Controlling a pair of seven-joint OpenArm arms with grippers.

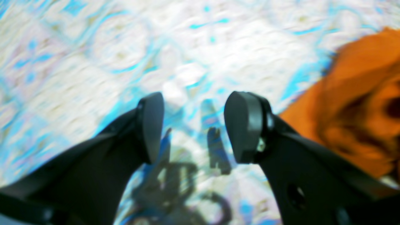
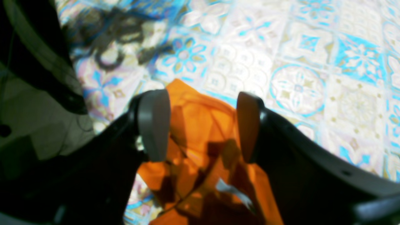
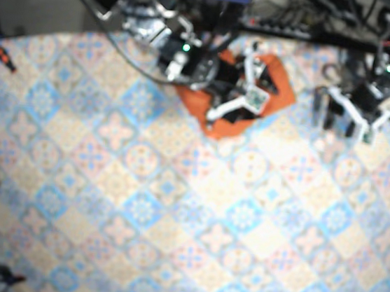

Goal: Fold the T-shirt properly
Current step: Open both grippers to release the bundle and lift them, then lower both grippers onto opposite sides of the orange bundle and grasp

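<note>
Base view: orange T-shirt (image 3: 198,103) bunched at the far edge of the tabletop (image 3: 174,207). Right tool (image 2: 203,125) gapes over it, empty; left tool (image 1: 193,125), open and empty, hovers beside. Best to pinch one edge layer, then spread.

Patterned table with one garment on it

The table (image 3: 174,207) fills most of the base view, its surface printed with blue, orange and cream tile motifs. An orange T-shirt (image 3: 194,102) lies bunched and creased directly on it at the upper centre of the frame, near the table's top edge.
</note>
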